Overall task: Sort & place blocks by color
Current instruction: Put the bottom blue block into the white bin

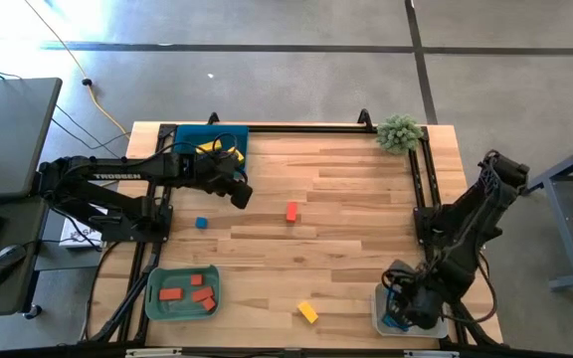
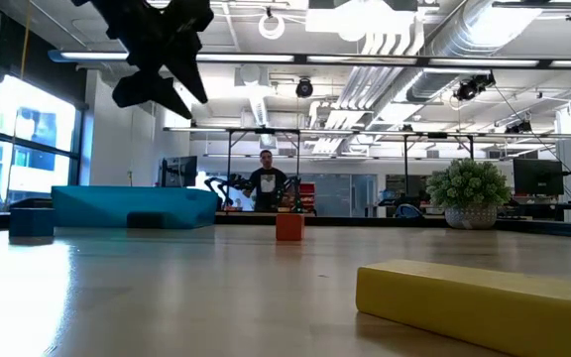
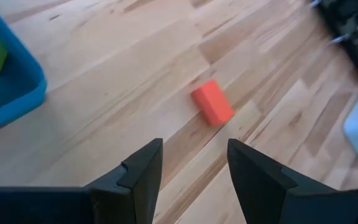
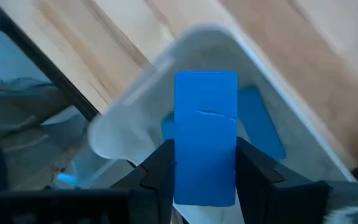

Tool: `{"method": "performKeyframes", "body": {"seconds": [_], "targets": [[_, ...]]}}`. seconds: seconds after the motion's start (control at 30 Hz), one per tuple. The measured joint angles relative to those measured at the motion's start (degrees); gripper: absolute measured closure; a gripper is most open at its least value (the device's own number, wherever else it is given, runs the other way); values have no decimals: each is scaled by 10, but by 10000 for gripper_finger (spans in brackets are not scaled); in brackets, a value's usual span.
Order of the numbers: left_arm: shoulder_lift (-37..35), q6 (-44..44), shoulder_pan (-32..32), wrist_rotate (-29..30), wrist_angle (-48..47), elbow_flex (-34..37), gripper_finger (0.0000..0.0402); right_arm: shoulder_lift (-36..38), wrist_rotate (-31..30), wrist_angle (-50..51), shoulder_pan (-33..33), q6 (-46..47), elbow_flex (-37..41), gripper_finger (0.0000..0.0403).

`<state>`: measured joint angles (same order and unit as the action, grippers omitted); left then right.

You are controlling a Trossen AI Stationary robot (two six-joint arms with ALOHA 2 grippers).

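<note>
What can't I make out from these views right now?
- High view: grey tray contents, hidden under the right gripper.
- High view: teal tray contents, partly covered by the left arm.
- Right wrist view: how many blocks lie under the held blue block; blurred.
- Low view: green tray, out of frame.

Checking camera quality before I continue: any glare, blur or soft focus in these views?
High view: window glare washes the floor at top left. Low view: the near yellow block is soft, windows bright. Right wrist view: grey tray blurred behind the blue block. Left wrist view: red block fairly sharp.
</note>
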<state>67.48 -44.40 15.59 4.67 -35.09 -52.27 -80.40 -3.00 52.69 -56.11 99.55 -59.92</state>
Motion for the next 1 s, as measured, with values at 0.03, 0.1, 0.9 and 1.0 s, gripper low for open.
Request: {"method": "performKeyframes", "body": {"seconds": [0.03,0.1,0.9,1.0], "targets": [[0,0,0,0,6,0,232,-4,9,-6,-4,7,7,296],[0,-1,0,0,16,0,232,-11,24,-22,-11,11,20,296],[0,-113,0,0,16,0,232,-14,81,-99,-15,-25,88,217],[0,-145,0,1,17,0,232,-14,104,-101,-15,-25,88,207]]}}
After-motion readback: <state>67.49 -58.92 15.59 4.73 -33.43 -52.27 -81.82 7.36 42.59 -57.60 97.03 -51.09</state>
